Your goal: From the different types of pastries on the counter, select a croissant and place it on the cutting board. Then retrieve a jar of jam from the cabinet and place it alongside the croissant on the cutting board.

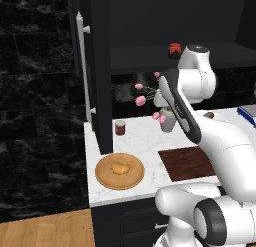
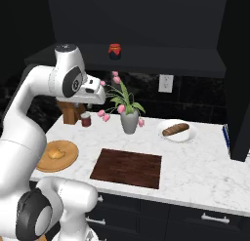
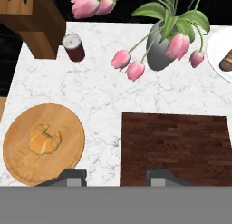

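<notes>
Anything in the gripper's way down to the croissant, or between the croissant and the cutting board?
Nothing visible. The croissant lies alone on its round plate, with bare counter between the plate and the cutting board. The gripper hangs above that gap. The vase and maroon can stand farther back.

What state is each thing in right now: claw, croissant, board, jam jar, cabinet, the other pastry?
claw: open, holding nothing, above the counter.
croissant: lying on the round wooden plate, untouched.
cutting board: flat on the counter, bare.
jar of jam: upright on the cabinet shelf, lid on.
cabinet: door swung open.
brown pastry: lying on the white plate.
maroon cylinder: upright on the counter.
</notes>
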